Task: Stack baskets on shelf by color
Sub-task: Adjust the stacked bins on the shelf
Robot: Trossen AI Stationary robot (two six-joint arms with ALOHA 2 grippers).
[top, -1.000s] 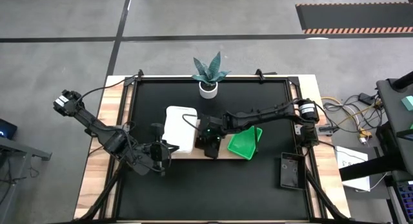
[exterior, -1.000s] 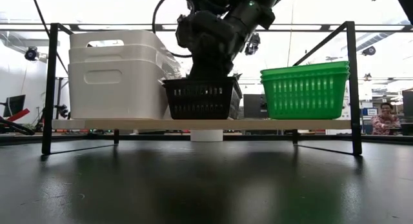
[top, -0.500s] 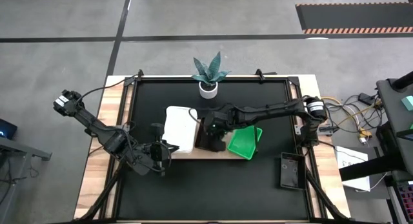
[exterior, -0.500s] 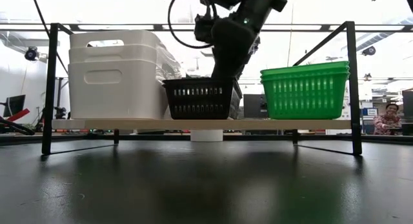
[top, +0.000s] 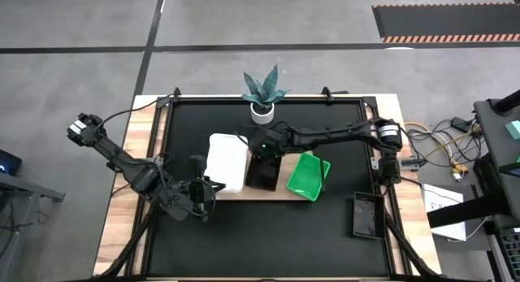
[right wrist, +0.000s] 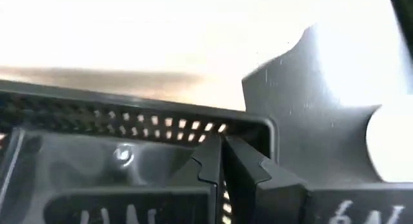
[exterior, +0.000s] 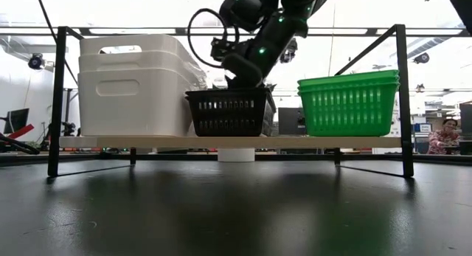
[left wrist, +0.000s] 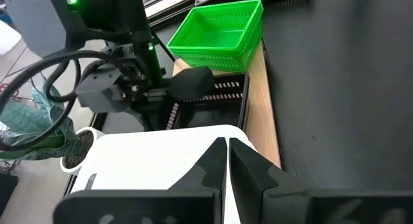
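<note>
The wooden shelf (top: pixel 280 193) carries a stack of white baskets (top: pixel 227 161) at its left, one black basket (top: pixel 262 175) in the middle and nested green baskets (top: pixel 309 176) at its right. All rest on their bottoms on the board (exterior: pixel 236 141). My right gripper (top: pixel 262 146) is shut and hangs over the black basket's far end, its tips just above the rim (exterior: pixel 243 85). My left gripper (top: pixel 201 193) is shut and empty, near the table's front, left of the shelf. My right gripper's shut fingertips (right wrist: pixel 222 153) stand right at the black basket's far rim (right wrist: pixel 161 114), coming down at a slant from above. I cannot tell whether they touch it. The basket sits flat on the shelf.
A white plant pot (top: pixel 262 111) stands at the far edge, behind the shelf. An open black tray (top: pixel 366 214) lies at the front right. A metal frame (exterior: pixel 57 101) surrounds the mat. A person (exterior: pixel 441 134) is in the room behind, at the right.
My right gripper has moved from over the black basket's near end toward the table's far edge, along the basket, rising a little and tipping. The black basket has stayed where it was on the shelf.
</note>
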